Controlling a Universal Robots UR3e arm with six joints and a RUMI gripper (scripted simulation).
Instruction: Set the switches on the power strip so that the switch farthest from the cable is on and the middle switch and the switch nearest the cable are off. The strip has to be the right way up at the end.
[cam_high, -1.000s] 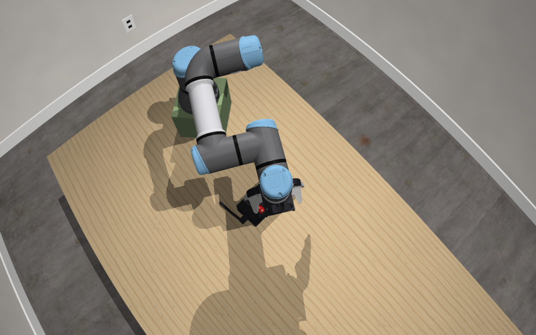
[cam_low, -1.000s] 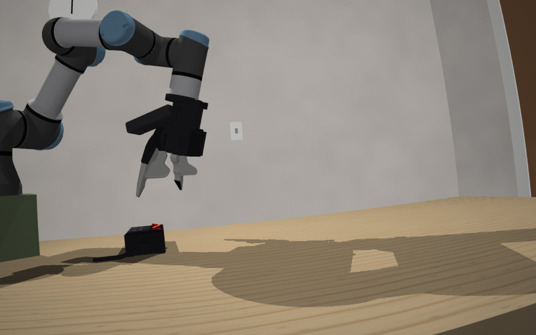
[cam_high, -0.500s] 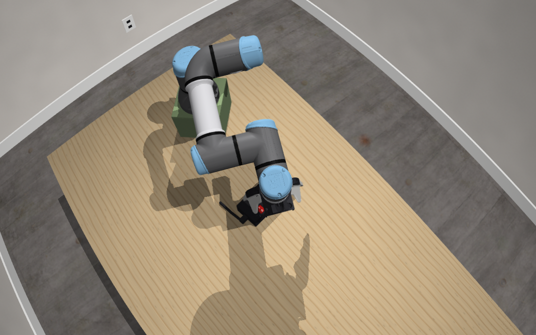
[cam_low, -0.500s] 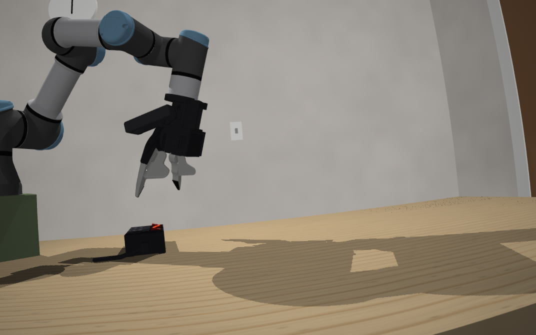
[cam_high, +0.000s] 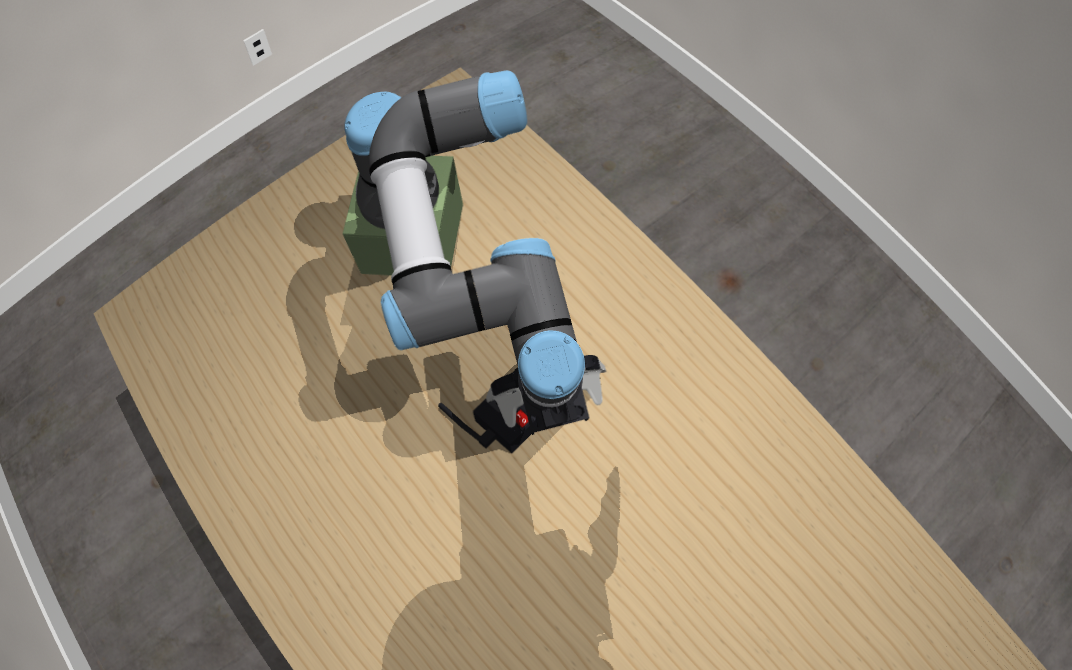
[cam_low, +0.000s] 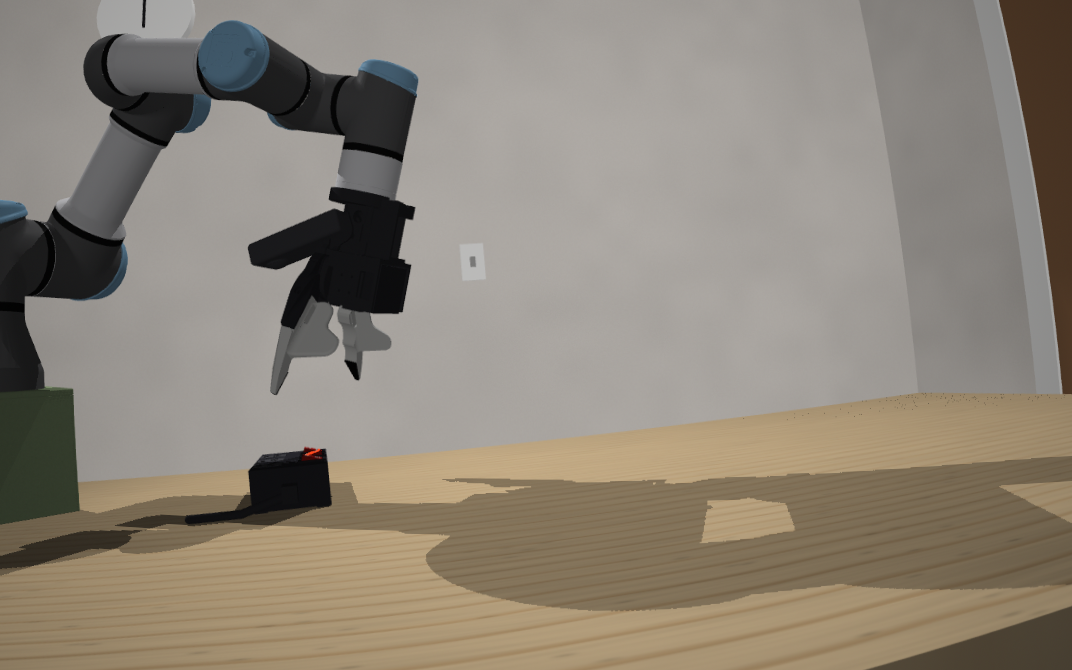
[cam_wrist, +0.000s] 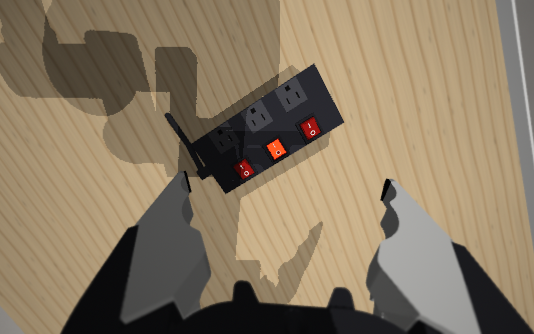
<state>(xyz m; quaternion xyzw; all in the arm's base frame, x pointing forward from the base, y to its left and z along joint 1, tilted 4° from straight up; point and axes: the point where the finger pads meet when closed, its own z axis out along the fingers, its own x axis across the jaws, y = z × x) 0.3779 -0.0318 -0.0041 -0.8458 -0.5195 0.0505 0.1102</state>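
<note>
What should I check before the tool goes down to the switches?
1. Power strip right way up, outlets and switches facing up: ok.
2. Tool open and holding nothing: ok.
3. Tool well above the strip, touching nothing, per the exterior view: ok.
4. Middle switch off: not ok, it glows bright orange, apparently on.
5. Switch farthest from the cable on: not ok, it looks dark red, unlit.
6. Switch nearest the cable off: ok, dark; it lies in shadow, so confirm.
</note>
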